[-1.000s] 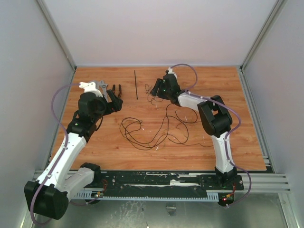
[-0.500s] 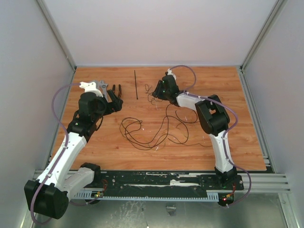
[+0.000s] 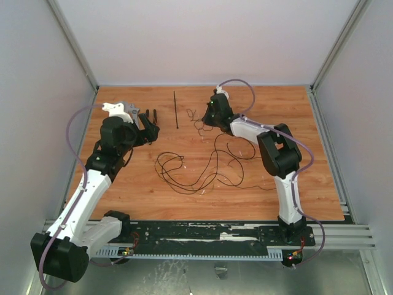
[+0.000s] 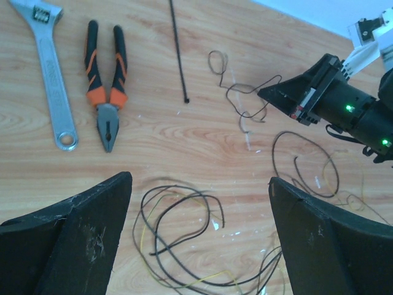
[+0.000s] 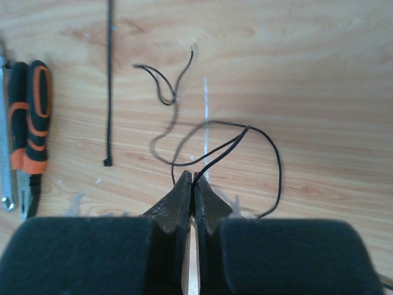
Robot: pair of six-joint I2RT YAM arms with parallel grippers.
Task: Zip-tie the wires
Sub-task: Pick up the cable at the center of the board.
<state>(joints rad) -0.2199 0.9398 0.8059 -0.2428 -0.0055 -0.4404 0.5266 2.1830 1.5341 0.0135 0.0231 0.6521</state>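
Observation:
The wires [image 3: 184,174] lie as a loose black and olive-yellow tangle at the table's middle, and thinner curls reach back toward my right gripper [image 3: 206,120]. The right wrist view shows the right gripper [image 5: 194,178] shut on one thin black wire strand [image 5: 220,150], pinched at its fingertips just above the wood. The zip tie [image 3: 175,110] lies straight on the far side, left of that gripper, and appears as a zip tie [image 5: 110,80] with its head toward me. My left gripper [image 4: 199,184] hovers open over a wire loop [image 4: 206,208], holding nothing.
Orange-handled pliers [image 4: 105,86] and a silver adjustable wrench [image 4: 52,74] lie side by side left of the zip tie [image 4: 178,52], at the far left of the wooden table [image 3: 307,184]. Grey walls close in the table on three sides.
The right gripper's jaws have closed onto the black wire strand, and its wrist has shifted slightly. The left arm has stayed almost still, open.

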